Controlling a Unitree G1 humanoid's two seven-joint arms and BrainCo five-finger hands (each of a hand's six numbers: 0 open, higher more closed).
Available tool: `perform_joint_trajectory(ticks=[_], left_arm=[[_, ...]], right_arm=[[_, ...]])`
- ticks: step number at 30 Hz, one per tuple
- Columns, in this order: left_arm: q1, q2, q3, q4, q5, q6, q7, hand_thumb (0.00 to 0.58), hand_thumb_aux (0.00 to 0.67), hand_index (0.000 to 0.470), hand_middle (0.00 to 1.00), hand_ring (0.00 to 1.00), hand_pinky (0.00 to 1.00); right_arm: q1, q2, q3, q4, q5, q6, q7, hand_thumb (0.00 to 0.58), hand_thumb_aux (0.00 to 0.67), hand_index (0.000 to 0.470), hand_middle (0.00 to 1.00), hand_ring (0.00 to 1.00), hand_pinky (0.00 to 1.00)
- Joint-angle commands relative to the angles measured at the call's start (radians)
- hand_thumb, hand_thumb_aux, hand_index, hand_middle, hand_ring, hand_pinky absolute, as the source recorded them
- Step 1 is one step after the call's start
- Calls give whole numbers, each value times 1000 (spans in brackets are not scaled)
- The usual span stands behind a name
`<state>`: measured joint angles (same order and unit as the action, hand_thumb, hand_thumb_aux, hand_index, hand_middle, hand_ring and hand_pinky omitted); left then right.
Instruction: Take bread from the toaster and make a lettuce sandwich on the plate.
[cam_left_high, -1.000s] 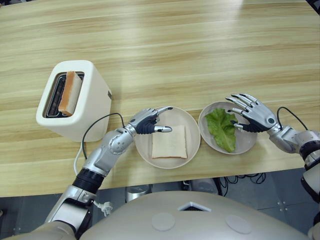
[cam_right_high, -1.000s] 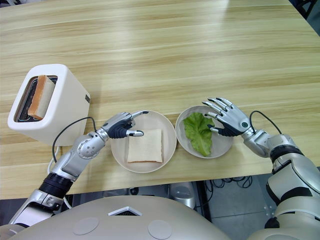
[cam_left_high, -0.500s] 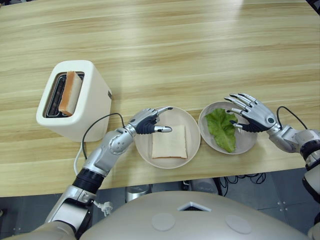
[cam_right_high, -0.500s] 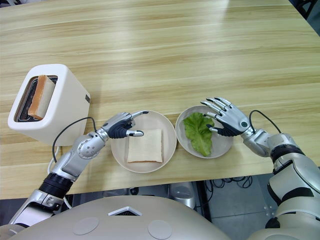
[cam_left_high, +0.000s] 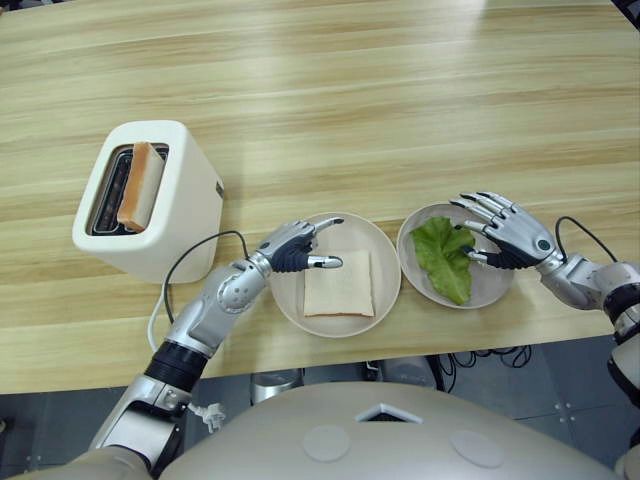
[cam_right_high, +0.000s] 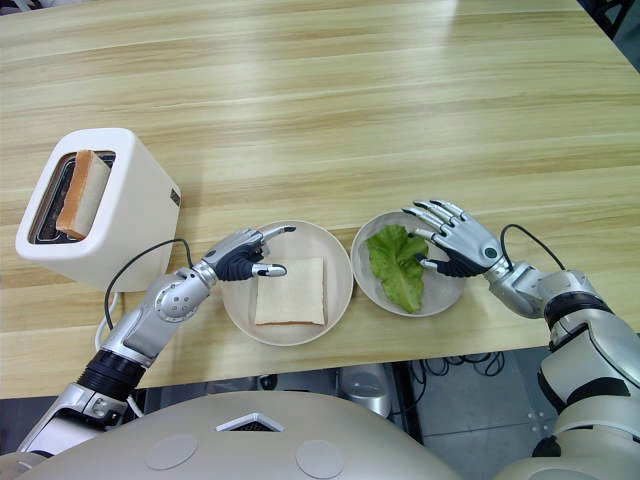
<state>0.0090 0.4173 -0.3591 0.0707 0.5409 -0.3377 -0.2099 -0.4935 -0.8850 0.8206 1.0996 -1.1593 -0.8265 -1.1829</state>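
Note:
A white toaster (cam_left_high: 150, 198) stands at the left with one slice of bread (cam_left_high: 140, 184) upright in a slot. A second bread slice (cam_left_high: 339, 283) lies flat on the beige plate (cam_left_high: 380, 250) near the table's front edge. A green lettuce leaf (cam_left_high: 443, 258) rests in a beige bowl (cam_left_high: 492, 292) to the right of the plate. My left hand (cam_left_high: 294, 246) hovers over the plate's left rim, most fingers curled, holding nothing. My right hand (cam_left_high: 505, 230) is open over the bowl's right side, fingertips just beside the lettuce.
My left arm's black cable (cam_left_high: 190, 256) loops over the table between toaster and plate. Bare wooden tabletop (cam_left_high: 380, 110) stretches behind the dishes. The table's front edge runs just below the plate and bowl.
My right hand has shifted slightly over the bowl. My left hand has stayed over the plate's left rim.

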Motion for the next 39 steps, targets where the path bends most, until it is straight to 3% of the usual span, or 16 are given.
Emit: perform_joint_trajectory(ticks=[1,14,16,17,18,36,37,39], left_arm=[[2,7,-10,1,12,9,-11,0,0,0,1000,1000,1000],[1,8,-11,3,15,6,-11,0,0,0,1000,1000,1000],[0,8,-11,2,14,5,-11,0,0,0,1000,1000,1000],[0,8,-11,2,14,5,-11,0,0,0,1000,1000,1000],[0,8,-11,1,15,6,-11,0,0,0,1000,1000,1000],[-12,14,6,-16,11,4,-6,0,0,0,1000,1000,1000],[-13,17,17,-31,9,3,-1,0,0,0,1000,1000,1000],[-21,19,53,-75,-4,5,15,0,0,0,1000,1000,1000]], right_arm=[[6,13,15,13,-12,-4,18,496,415,285,0,0,0],[10,30,29,44,-13,-6,39,503,426,292,0,0,0],[12,31,27,54,-10,0,44,521,457,314,0,0,0],[12,31,26,57,-9,2,43,578,628,431,0,0,0],[12,32,24,60,-7,2,44,580,670,460,0,0,0],[-35,8,-27,-11,35,-34,15,580,670,460,0,0,0],[-41,1,-42,-21,49,-47,24,580,670,460,1000,1000,1000],[-56,-15,-74,-50,77,-80,44,580,670,460,1000,1000,1000]])
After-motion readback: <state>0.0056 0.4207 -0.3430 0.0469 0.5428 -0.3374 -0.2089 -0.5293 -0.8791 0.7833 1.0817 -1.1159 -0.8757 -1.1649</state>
